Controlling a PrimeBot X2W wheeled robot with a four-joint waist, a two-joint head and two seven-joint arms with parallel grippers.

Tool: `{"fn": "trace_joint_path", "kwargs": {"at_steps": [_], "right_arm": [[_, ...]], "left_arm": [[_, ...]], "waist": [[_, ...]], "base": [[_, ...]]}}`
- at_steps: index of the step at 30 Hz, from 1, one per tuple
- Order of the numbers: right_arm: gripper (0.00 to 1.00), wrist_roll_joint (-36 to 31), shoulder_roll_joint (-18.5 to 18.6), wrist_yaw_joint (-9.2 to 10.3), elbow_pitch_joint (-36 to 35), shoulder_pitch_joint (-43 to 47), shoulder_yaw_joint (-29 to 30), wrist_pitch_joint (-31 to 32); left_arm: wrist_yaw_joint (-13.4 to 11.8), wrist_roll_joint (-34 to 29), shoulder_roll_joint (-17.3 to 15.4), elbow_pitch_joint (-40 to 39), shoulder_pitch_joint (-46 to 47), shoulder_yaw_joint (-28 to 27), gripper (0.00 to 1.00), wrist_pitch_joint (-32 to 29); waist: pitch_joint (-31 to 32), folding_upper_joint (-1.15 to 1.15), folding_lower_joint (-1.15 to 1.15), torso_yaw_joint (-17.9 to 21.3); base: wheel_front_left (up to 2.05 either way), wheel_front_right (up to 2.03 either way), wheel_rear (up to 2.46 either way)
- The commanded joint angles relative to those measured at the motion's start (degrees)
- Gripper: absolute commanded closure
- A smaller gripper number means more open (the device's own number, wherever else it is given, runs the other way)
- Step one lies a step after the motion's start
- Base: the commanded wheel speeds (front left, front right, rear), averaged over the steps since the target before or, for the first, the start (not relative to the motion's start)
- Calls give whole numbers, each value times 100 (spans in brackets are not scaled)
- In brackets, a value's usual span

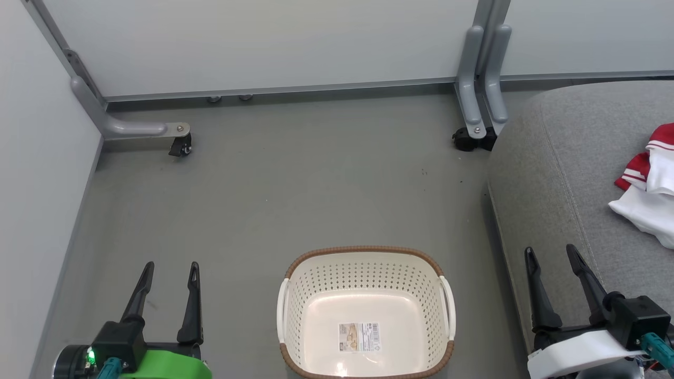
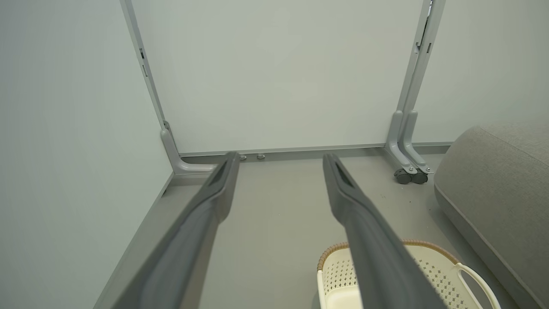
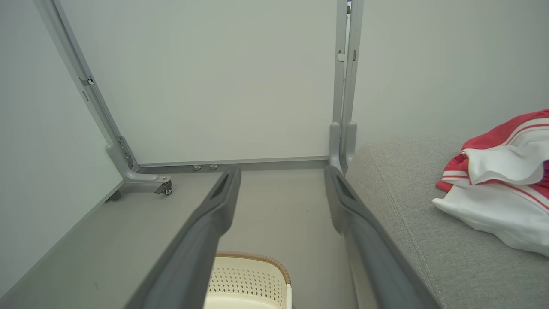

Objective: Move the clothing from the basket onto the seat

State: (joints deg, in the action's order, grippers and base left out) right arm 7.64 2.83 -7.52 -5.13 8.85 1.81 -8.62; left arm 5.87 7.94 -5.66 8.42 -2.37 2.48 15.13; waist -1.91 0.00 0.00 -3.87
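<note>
The cream perforated basket (image 1: 366,310) stands on the floor at the bottom centre, holding nothing but a label sticker on its bottom; its rim also shows in the wrist views (image 2: 433,266) (image 3: 248,274). Red and white clothing (image 1: 650,184) (image 3: 497,180) lies bunched on the grey seat (image 1: 568,173) (image 3: 407,223) (image 2: 493,189) at the right. My left gripper (image 1: 171,268) (image 2: 279,159) hangs open to the left of the basket with nothing between its fingers. Over the seat's front edge my right gripper (image 1: 550,252) (image 3: 281,171) stands open too, also with nothing in it.
Pale partition panels close off the back and left. Their grey feet with castors (image 1: 181,145) (image 1: 471,139) stand on the grey floor (image 1: 316,184). Open floor lies between the basket and the back wall.
</note>
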Motion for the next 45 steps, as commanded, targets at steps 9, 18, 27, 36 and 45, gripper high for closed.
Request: {"fn": "trace_joint_path", "kwargs": {"at_steps": [9, 18, 27, 36, 45], "right_arm": [[0, 83, 13, 6, 36, 1, -29, 1], [100, 53, -7, 0, 78, 5, -21, 1], [100, 996, 38, 0, 301, -118, -60, 90], [100, 2006, 101, 1, 516, -315, -77, 205], [100, 2882, 141, 1, 687, -470, -79, 312]], "left_arm": [[65, -105, 60, 39, 8, -50, 0, 0], [74, -98, 100, 112, 6, -48, 100, -2], [83, 786, 133, 256, 106, -147, 100, -243], [94, 1747, 152, 282, 205, -238, 100, -479], [105, 2593, 168, 312, 297, -323, 100, -690]], "waist": [[-15, 0, 0, -1], [-6, 0, 0, -26], [4, 0, 0, -2], [17, 0, 0, 28], [30, 0, 0, 57]], "base": [[0, 0, 0], [0, 0, 0], [0, 0, 0], [0, 0, 0], [0, 0, 0]]}}
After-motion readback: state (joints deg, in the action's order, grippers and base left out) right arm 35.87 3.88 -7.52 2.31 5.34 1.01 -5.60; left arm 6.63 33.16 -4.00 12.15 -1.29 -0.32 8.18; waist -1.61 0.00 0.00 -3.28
